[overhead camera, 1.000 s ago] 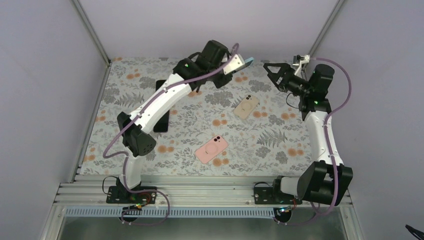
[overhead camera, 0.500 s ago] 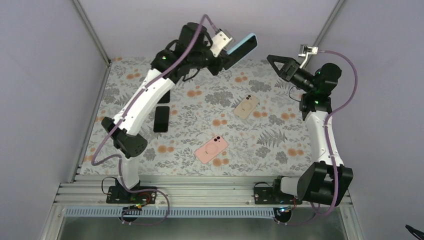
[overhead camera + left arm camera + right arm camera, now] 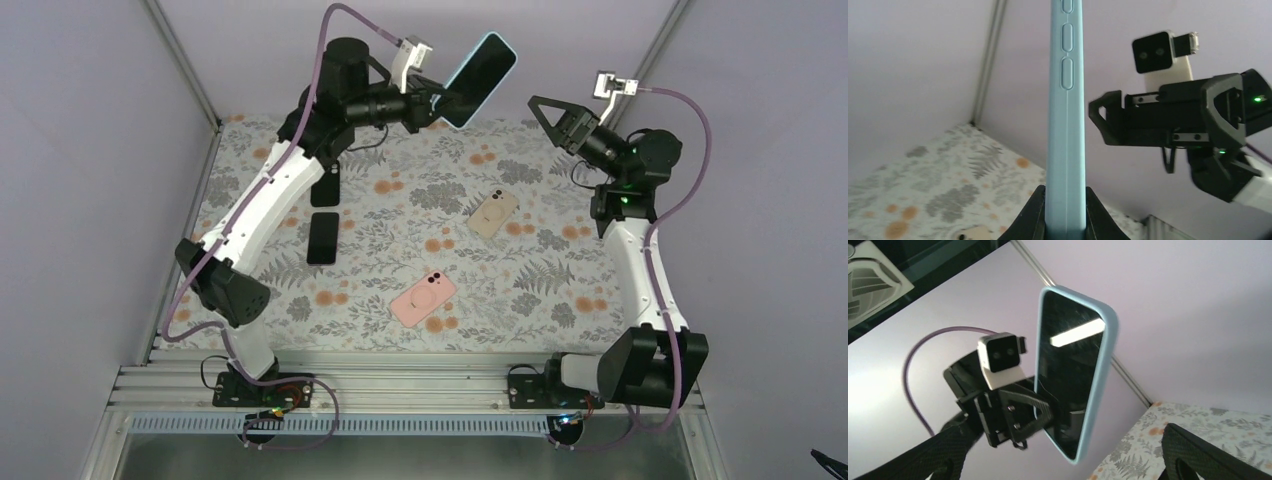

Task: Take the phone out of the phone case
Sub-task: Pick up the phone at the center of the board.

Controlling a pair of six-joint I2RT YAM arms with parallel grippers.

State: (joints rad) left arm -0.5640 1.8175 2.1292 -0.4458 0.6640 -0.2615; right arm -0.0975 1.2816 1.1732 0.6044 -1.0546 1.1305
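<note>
Left wrist view: the left gripper's (image 3: 1065,202) black fingers (image 3: 1031,216) are clenched on the bottom end of the dark-screened phone in its light-blue rubbery case (image 3: 1066,125), squeezing across its screen and back. I hold it aloft above the far edge of the counter (image 3: 560,262). The right gripper (image 3: 548,118) hangs spread wide and empty near the far right corner, just apart from it. My worry: with only one short end pinched, peeling the case lip could lever the phone loose, or my clamp could pin phone and case together.
</note>
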